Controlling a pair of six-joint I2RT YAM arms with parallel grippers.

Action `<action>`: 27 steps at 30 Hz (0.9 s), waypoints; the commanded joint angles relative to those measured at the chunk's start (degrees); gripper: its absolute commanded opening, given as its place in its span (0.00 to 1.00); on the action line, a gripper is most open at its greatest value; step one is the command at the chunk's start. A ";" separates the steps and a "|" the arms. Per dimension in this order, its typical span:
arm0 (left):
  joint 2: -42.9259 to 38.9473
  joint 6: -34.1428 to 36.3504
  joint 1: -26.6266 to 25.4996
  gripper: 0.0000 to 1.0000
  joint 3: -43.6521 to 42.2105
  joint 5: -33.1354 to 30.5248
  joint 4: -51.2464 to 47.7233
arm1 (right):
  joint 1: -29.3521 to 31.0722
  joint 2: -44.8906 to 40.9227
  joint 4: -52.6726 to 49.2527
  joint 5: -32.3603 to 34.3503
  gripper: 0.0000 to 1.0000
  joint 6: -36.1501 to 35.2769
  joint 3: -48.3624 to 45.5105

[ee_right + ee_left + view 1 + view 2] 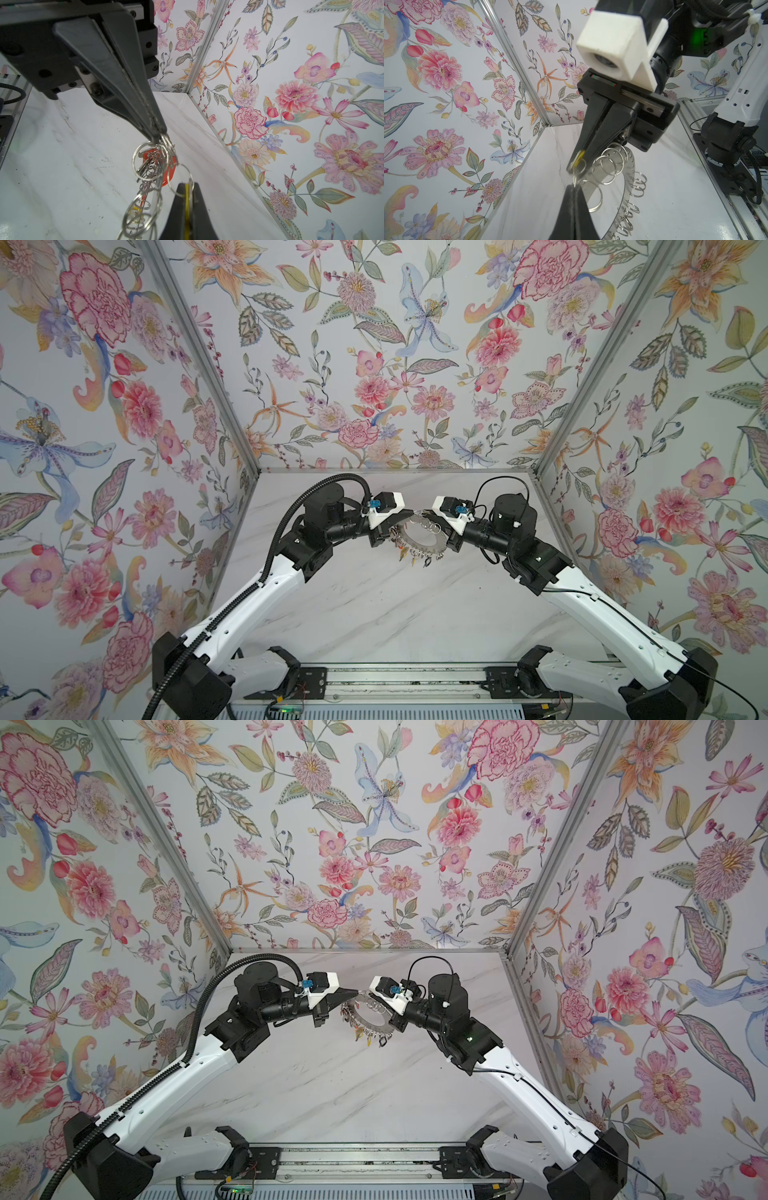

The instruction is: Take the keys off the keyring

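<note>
Keyring (430,548): held up off the table at mid-scene, toward the far side, tilted, hanging between the two grippers. Wire loops (609,166) fringe its rim. A bunch of keys (148,164) dangles from the near rim, a red tag (169,176) among them.

Left gripper (160,133): fingers pressed together, pinching wire loops at the far rim. Right gripper (577,161): fingers pressed together on a yellow-tagged key (187,196), whose ring sits at the fingertips. The two tips are just beside each other, almost nose to nose. Both gripper bodies flank the disc, left and right.

Edges: the dangling keys hang free, apart from the table (374,614). The far wall (374,406) is near behind the grippers. The side walls (104,448) stand well apart from the ring. Open tabletop runs from under the ring to the near side, between the two forearms.

Surface: white marble-look top with faint grey veins and a few dark specks. Floral wallpaper covers three sides, with metal strips in the corners. A metal rail (395,682) at the near edge carries both arm bases.
</note>
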 commanded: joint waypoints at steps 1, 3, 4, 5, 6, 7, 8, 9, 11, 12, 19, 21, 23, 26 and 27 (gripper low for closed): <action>-0.47 0.81 0.62 0.00 2.15 -0.17 2.81 | 0.22 0.63 0.14 2.26 0.00 -0.48 -0.11; -0.41 0.64 0.54 0.00 1.96 0.11 3.01 | 0.48 0.91 -0.11 2.89 0.00 -0.88 0.61; -0.34 0.57 0.43 0.00 1.90 0.34 3.06 | 0.57 0.83 0.19 3.49 0.00 -1.02 0.81; -0.45 0.63 0.41 0.00 1.82 0.35 2.92 | 0.73 0.57 0.72 4.04 0.00 -1.04 0.81; -0.52 0.84 0.45 0.00 1.72 0.35 2.80 | 0.68 0.23 1.40 4.58 0.00 -0.96 0.81; -0.61 0.95 0.41 0.00 1.62 0.39 2.58 | 0.64 0.08 1.95 5.18 0.00 -0.62 0.94; -0.71 1.05 0.35 0.00 1.33 0.45 2.55 | 0.45 -0.10 2.01 6.03 0.00 -0.14 1.47; -0.91 1.14 0.43 0.00 1.03 0.79 2.55 | 0.23 0.04 1.78 6.51 0.00 -0.15 1.98; -0.96 1.20 0.27 0.00 1.01 1.37 2.04 | -0.03 0.24 2.20 7.19 0.00 -0.22 2.28; -0.98 1.62 0.07 0.00 1.24 1.43 1.10 | -0.04 0.34 2.19 6.97 0.00 -0.31 2.54; -0.01 4.22 -0.23 0.00 2.62 0.69 -3.84 | 0.83 -0.99 3.48 4.31 0.00 -1.98 2.00; -0.18 4.48 -0.26 0.00 2.16 -0.44 -3.56 | 0.81 -2.37 4.34 3.86 0.00 -2.25 0.94; -0.34 4.78 -0.25 0.00 1.73 -1.28 -2.99 | 0.77 -3.64 4.71 4.02 0.00 -2.32 -0.08; -0.87 4.37 -0.31 0.00 0.84 -2.20 -1.24 | 0.79 -5.06 4.62 4.52 0.00 -2.52 -1.41; -1.04 4.24 -0.34 0.00 0.56 -2.94 -0.54 | 0.81 -5.53 4.51 4.78 0.00 -2.64 -1.87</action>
